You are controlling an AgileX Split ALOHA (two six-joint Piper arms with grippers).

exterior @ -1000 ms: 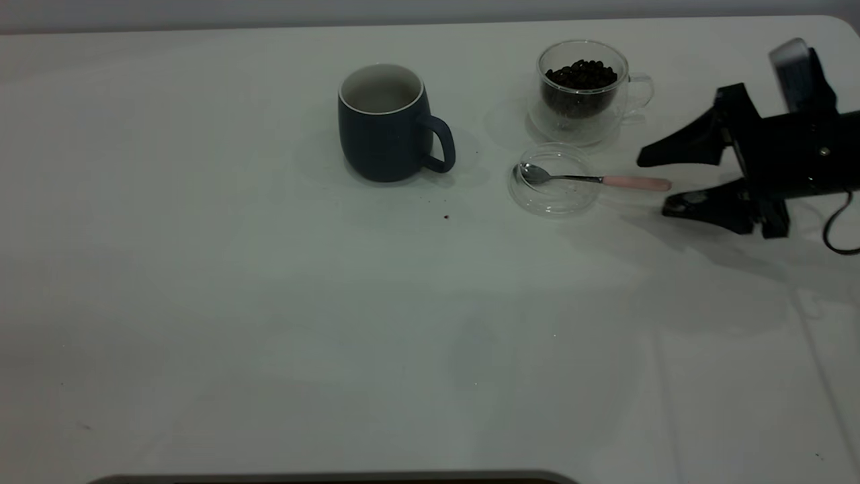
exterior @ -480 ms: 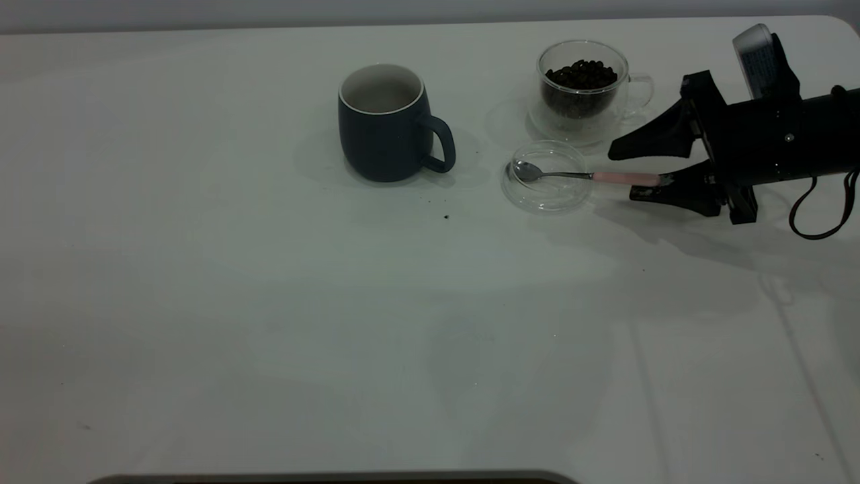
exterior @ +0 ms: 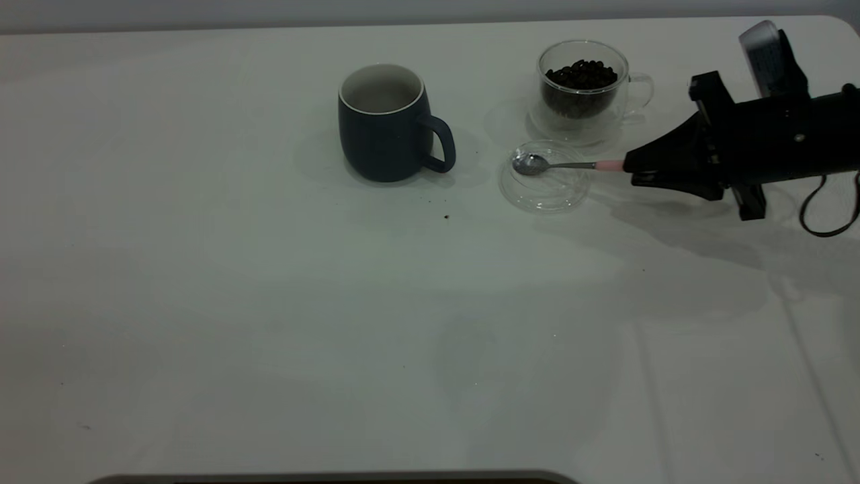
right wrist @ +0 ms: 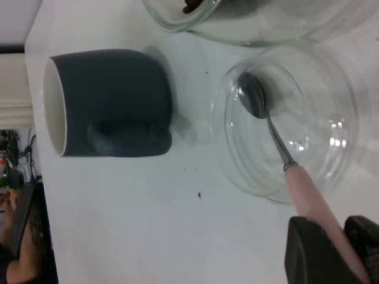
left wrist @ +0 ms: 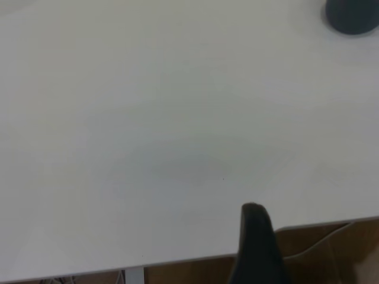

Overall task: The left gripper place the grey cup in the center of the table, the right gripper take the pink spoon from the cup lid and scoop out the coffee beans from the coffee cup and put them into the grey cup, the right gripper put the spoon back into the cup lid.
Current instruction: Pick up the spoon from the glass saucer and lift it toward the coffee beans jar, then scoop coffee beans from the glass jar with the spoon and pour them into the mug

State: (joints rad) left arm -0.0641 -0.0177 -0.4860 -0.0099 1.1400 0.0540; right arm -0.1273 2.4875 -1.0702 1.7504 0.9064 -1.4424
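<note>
A: Where is the spoon (exterior: 561, 165)?

B: You see its bowl over the lid (exterior: 544, 191); the right gripper (exterior: 631, 171) has its jaws clamped on the pink handle, so it lifts level toward the beans (exterior: 581, 74).

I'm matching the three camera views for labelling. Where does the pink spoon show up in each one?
Exterior view: the pink spoon is right of centre near the far edge, bowl over the cup lid, handle in the right gripper.
Left wrist view: not in it.
Right wrist view: the spoon runs diagonally across the lid.
Shared landmark: the grey cup.
</note>
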